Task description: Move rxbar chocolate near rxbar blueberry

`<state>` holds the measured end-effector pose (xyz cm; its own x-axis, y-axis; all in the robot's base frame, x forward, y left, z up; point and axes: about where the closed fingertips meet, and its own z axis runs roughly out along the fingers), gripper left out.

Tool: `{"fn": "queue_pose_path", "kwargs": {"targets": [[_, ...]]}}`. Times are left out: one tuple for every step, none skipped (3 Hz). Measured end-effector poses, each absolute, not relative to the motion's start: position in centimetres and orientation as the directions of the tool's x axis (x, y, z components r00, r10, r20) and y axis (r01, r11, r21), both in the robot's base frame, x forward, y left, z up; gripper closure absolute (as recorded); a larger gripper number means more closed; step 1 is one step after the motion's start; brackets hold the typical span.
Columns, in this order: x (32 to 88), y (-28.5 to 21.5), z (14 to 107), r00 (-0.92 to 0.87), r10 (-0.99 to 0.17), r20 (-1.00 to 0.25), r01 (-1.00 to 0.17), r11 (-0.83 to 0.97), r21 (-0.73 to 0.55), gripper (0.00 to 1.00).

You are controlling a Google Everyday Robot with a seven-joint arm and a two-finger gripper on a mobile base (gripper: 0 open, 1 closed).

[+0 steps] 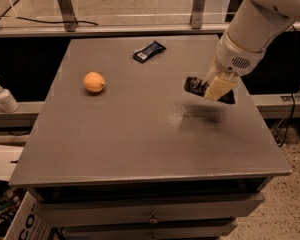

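The rxbar chocolate (194,85), a long black-brown wrapper, is held off the grey table (140,139) at its right side, and its shadow lies on the surface below. My gripper (219,88), with pale fingers at the end of the white arm, is shut on the bar's middle and hides part of it. The rxbar blueberry (149,51), a short navy wrapper with a white patch, lies flat near the table's far edge, well up and to the left of the gripper.
An orange (94,82) sits on the left half of the table. A soap pump bottle (4,98) stands on a ledge off the table's left. Drawers run under the front edge. A railing crosses behind the table.
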<state>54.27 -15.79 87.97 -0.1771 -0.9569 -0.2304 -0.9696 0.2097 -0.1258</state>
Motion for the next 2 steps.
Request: {"fn": "queue_pose_path", "kwargs": {"targets": [[54.3, -15.8, 88.0, -0.177, -0.957, -0.230, -0.970, 0.210, -0.126, 1.00], [55.7, -16.0, 88.6, -0.171, -0.953, -0.249, -0.958, 0.219, -0.183, 1.00]]}}
